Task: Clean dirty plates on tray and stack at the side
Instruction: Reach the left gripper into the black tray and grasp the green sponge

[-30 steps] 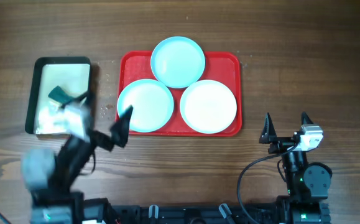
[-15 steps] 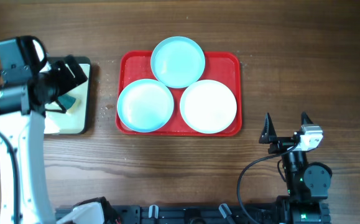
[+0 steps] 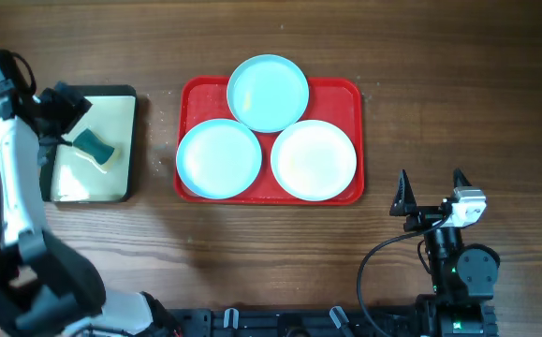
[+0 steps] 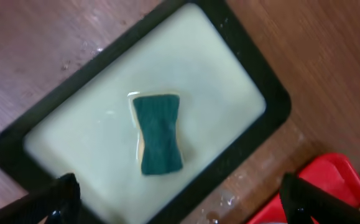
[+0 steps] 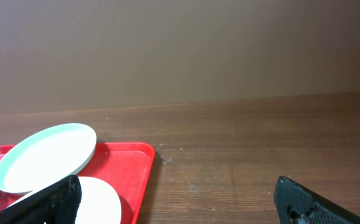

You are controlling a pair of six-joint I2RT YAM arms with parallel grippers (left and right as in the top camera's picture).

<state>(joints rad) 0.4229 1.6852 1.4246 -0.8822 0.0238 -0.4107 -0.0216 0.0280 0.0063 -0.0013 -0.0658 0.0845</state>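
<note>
- Your left arm (image 3: pixel 13 178) shows white tubular links and dark joints.
- Your right arm (image 3: pixel 462 267) is black, with a small silver-white block (image 3: pixel 468 198) and a looping black cable (image 3: pixel 362 271).
- Your right gripper (image 3: pixel 431 192) has pointed black fingers (image 3: pixel 402 195).

Even, diffuse light; shadows faint; mild sheen on plates (image 3: pixel 268 94); left wrist view slightly soft; overhead sharp.

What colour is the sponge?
The sponge is dark teal-green with a pale edge, clearest in the left wrist view.
</note>
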